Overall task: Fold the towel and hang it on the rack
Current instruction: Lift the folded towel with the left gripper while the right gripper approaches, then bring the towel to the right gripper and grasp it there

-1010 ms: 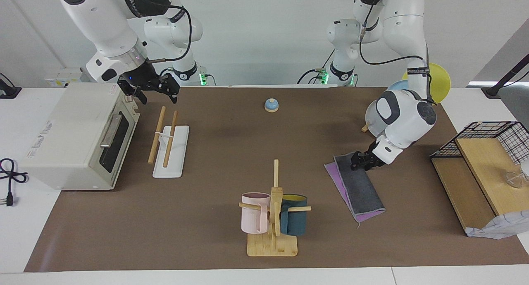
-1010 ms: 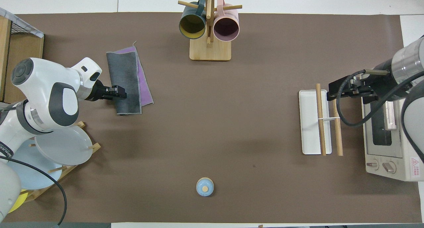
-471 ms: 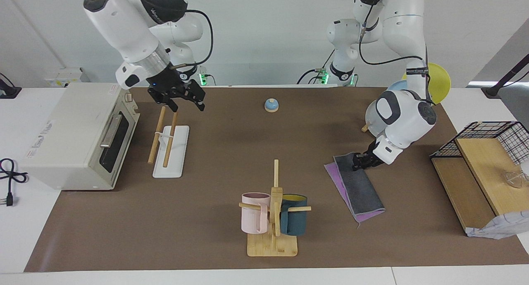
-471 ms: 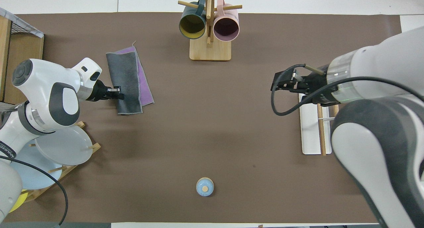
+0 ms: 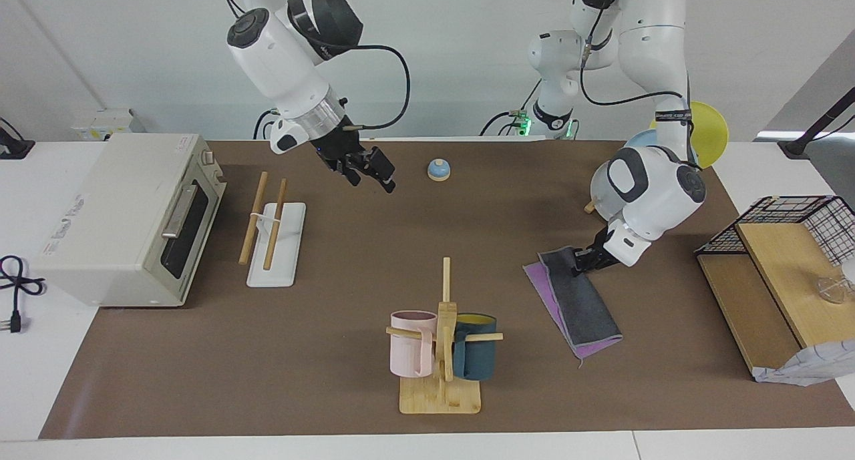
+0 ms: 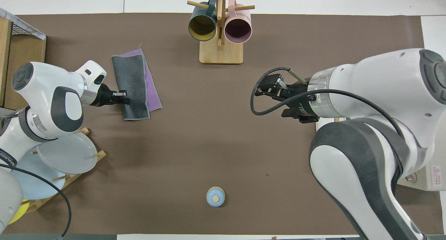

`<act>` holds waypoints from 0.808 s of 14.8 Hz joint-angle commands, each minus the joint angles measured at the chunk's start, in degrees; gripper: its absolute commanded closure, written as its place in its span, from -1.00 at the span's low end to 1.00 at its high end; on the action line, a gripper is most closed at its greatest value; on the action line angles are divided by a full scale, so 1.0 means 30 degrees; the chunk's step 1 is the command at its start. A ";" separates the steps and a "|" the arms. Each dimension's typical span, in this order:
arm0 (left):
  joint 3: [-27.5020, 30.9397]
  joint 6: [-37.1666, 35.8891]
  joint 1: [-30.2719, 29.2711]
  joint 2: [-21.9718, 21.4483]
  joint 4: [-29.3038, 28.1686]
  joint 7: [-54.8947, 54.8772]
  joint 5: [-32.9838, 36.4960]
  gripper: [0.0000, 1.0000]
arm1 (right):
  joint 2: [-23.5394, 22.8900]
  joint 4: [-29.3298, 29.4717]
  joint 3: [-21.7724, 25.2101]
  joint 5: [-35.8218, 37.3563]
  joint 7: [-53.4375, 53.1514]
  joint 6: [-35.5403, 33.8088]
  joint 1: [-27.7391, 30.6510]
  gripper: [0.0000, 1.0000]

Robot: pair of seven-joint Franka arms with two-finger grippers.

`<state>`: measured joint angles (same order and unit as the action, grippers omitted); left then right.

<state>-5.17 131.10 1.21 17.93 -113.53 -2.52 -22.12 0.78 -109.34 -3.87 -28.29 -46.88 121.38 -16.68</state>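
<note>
Wooden rack with 2 rails is sitting at the right arm's end. Right gripper, fingers apart, is hovering over bare mat. Left gripper is pinching the folded towel.

A small blue domed bell sits on the brown mat near the right claw, toward the left arm's end. The toaster oven stands well apart from that claw, toward the right arm's end. A plate stand is near the left claw. The mug tree, with a pink mug and a blue mug, stands apart from both claws.
</note>
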 commanded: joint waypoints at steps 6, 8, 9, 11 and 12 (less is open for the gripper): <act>-0.0266 -0.5929 0.0475 -0.1374 0.4235 1.0760 0.1543 1.00 | 0.0093 -0.0759 0.0030 -0.3194 -0.4084 0.2428 -0.0181 -1.00; -0.0676 -0.6986 0.0475 -0.1668 0.4707 1.3830 0.1543 1.00 | 0.0005 -0.0759 0.0030 -0.4394 -0.5665 0.3276 -0.0210 -1.00; -0.0968 -0.7136 0.0475 -0.1930 0.4854 1.5356 0.1543 1.00 | -0.0054 -0.0730 0.0030 -0.4892 -0.6629 0.3745 -0.0240 -1.00; -0.1526 -0.7225 0.0446 -0.2603 0.4885 1.8345 0.1427 1.00 | -0.0171 -0.0701 0.0030 -0.5686 -0.8623 0.4594 -0.0590 -1.00; -0.1789 -0.7399 0.0446 -0.2925 0.4914 1.9694 0.1310 1.00 | -0.0171 -0.0700 0.0030 -0.5688 -0.9356 0.5005 -0.0853 -1.00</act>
<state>-9.69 111.03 2.26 11.46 -98.98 48.63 -18.55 0.15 -110.90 -3.85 -43.74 -70.30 133.50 -17.79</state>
